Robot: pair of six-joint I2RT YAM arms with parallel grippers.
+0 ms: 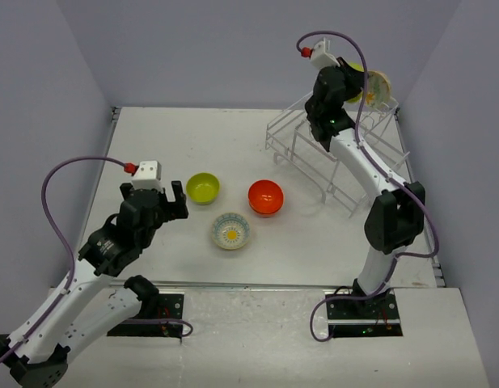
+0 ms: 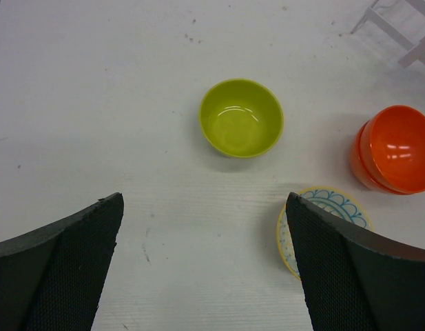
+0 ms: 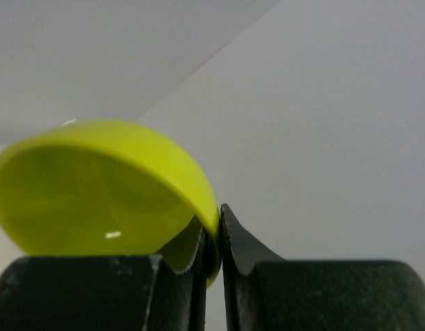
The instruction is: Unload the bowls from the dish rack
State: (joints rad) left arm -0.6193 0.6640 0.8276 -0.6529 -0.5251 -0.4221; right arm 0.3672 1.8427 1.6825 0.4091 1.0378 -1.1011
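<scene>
The white wire dish rack (image 1: 314,153) stands at the back right. My right gripper (image 1: 352,81) is raised above it, shut on the rim of a yellow-green bowl (image 3: 95,189), which also shows in the top view (image 1: 356,94). A cream flower-pattern bowl (image 1: 378,89) stands on edge in the rack just right of it. On the table lie a yellow-green bowl (image 1: 203,187), two nested orange-red bowls (image 1: 265,197) and a cream flower-pattern bowl (image 1: 231,230). My left gripper (image 1: 168,202) is open and empty, left of these; its view shows them as the yellow-green bowl (image 2: 241,117), the two orange-red bowls (image 2: 395,148) and the patterned bowl (image 2: 329,205).
Grey walls close in the table at the back and both sides. The rack's lower tier (image 1: 346,190) reaches toward my right arm's base. A corner of the rack shows in the left wrist view (image 2: 401,31).
</scene>
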